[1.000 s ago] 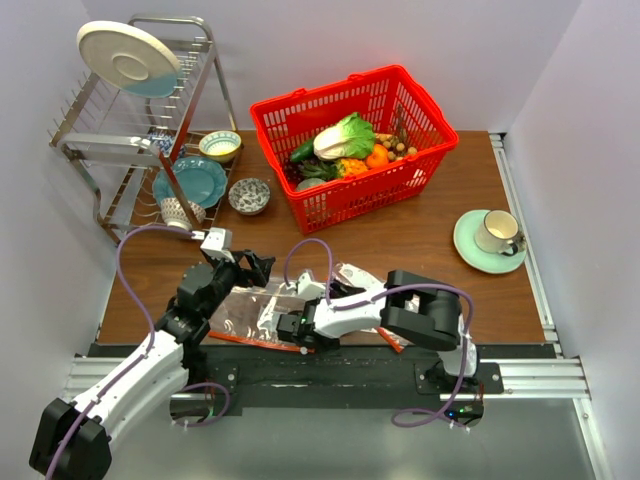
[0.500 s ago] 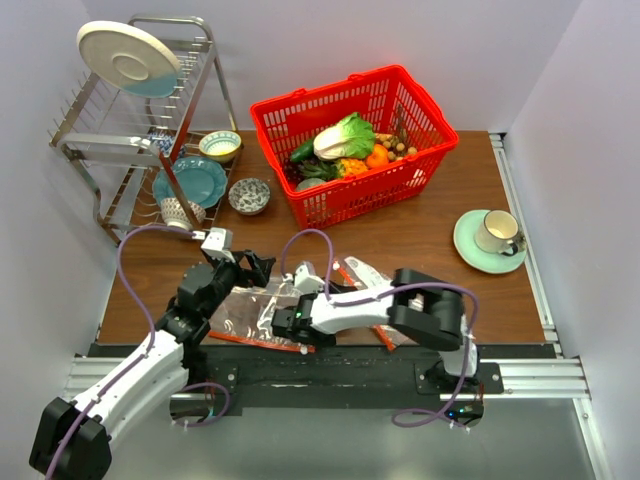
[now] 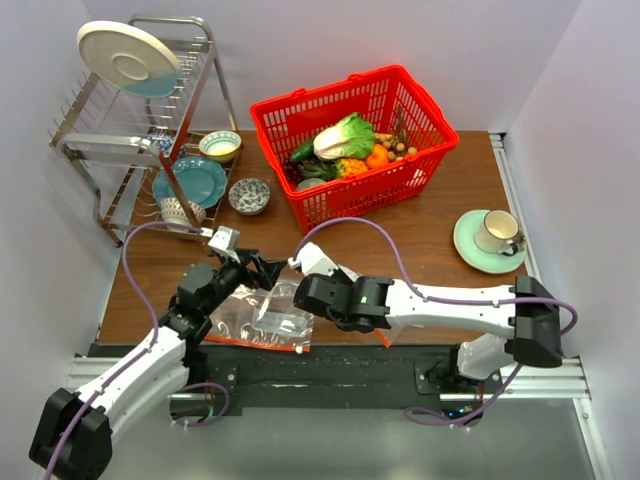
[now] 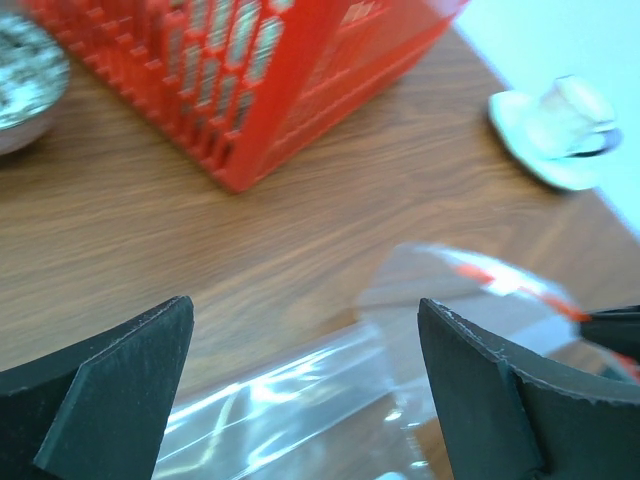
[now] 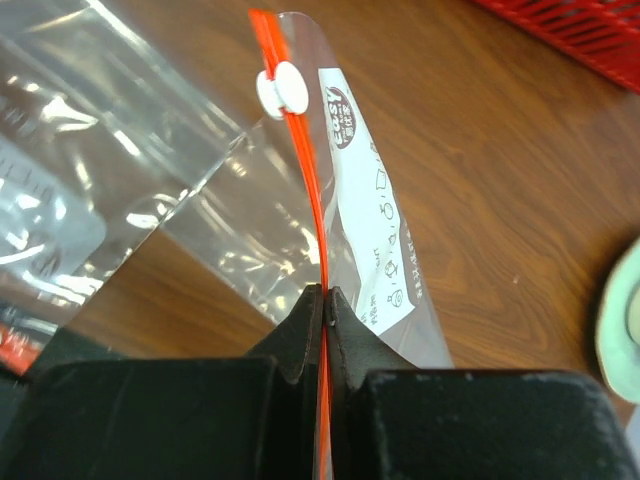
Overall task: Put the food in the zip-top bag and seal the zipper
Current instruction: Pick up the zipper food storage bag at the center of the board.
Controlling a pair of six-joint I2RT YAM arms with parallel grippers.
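At the front edge of the bench [image 3: 430, 250], the right gripper [image 5: 325, 295], half open a second ago, now pinches the red zipper [image 5: 303, 170] of the clear bag [image 3: 255, 315]. Just beside it, the left gripper [image 4: 303, 310] hangs wide apart over the bag. The cabbage [image 3: 345, 135] lies in the red basket [image 3: 340, 205].

Table [image 3: 420, 245] bears basket [image 3: 360, 195], saucer [image 3: 468, 250], zip-top bag [image 3: 235, 318].

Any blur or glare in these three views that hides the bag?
Top external: evenly lit and sharp, bag glinting slightly. Left wrist: basket and cup soft, glare streaks on the bag. Right wrist: zipper sharp, white glare on the plastic at left.
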